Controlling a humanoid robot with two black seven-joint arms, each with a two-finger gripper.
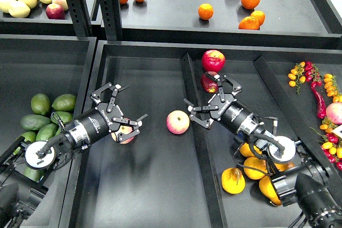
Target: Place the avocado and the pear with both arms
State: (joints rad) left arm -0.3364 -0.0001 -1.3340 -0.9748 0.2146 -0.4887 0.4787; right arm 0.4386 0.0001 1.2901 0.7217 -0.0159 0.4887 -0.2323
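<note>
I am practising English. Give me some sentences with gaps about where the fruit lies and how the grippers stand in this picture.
1. The green avocados lie in the bin on the ___ side of the view.
2. The oranges lie on the shelf ___ the bins.
3. The left gripper and the right gripper both have their jaws ___.
4. The yellow pears lie near the ___ arm.

Missing words: left; above; open; right

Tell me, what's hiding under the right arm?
Yellow-orange pears lie in the bin under the right arm. One shows fully; the arm covers parts of the others, so their count is unclear.
</note>
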